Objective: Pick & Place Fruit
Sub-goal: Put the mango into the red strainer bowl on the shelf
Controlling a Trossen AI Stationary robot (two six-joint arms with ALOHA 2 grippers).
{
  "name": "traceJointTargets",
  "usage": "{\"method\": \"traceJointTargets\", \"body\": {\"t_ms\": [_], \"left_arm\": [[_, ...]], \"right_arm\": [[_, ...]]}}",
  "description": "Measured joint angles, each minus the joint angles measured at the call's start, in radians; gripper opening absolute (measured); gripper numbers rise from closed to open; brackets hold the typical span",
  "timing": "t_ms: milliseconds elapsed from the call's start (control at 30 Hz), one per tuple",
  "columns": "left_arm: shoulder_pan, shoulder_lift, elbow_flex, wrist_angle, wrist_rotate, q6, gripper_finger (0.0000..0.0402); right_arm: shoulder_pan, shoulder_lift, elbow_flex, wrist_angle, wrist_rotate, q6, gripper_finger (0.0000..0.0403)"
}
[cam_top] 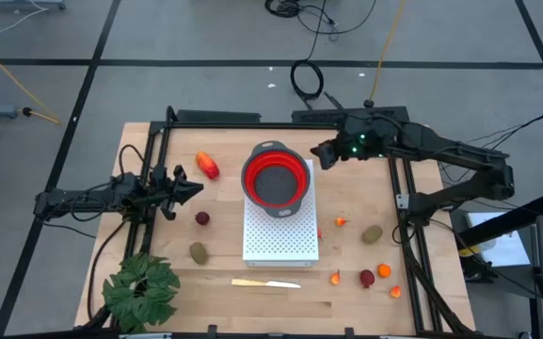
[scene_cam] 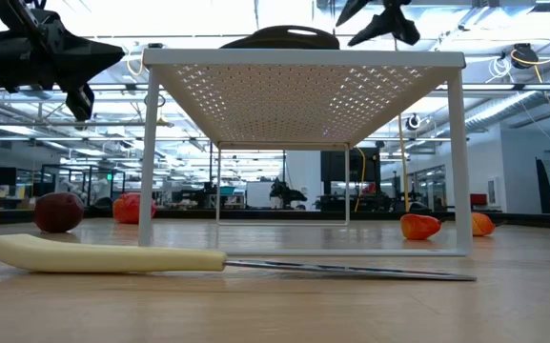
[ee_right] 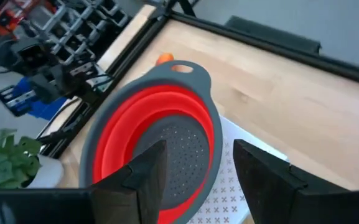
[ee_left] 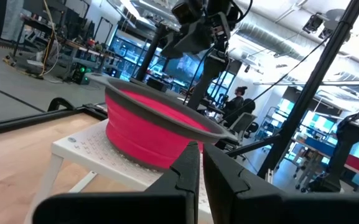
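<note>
The fruit lies scattered on the wooden table: a red-orange oblong (cam_top: 207, 165), dark red balls (cam_top: 202, 218) (cam_top: 368, 278), olive ovals (cam_top: 199, 251) (cam_top: 373, 234) and tiny orange bits (cam_top: 342, 222) (cam_top: 384, 270). A red colander (cam_top: 275, 179) with a grey rim stands on a white perforated rack (cam_top: 280, 240) at the middle. My right gripper (ee_right: 195, 180) hovers open above the colander's far right rim, nothing between its fingers. My left gripper (cam_top: 191, 191) is shut and empty, left of the colander, level above the table.
A pale yellow knife (cam_top: 265, 282) lies near the front edge, in front of the rack. A green leafy plant (cam_top: 139, 292) stands at the front left corner. Black frame rails (cam_top: 158, 141) run along the table's left and right sides.
</note>
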Motion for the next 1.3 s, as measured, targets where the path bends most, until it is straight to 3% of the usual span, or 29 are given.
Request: {"method": "traceJointTargets", "body": {"t_ms": [367,733,1000,1300], "left_arm": [[0.000,0.000,0.000,0.000,-0.001,0.019,0.0019],[0.000,0.000,0.000,-0.020,-0.061,-0.009,0.0019],[0.000,0.029,0.037,-0.085,-0.091,-0.023,0.0019],[0.000,0.249,0.156,-0.149,-0.151,-0.007,0.0019]], "right_arm": [[0.053,-0.081,-0.075,0.008,-0.002,-0.227,0.0177],[0.090,-0.098,-0.223,0.017,-0.030,-0.230,0.0169],[0.089,-0.205,-0.373,0.181,0.002,-0.275,0.0129],[0.089,-0.395,-0.551,0.309,-0.002,-0.311,0.0059]]}}
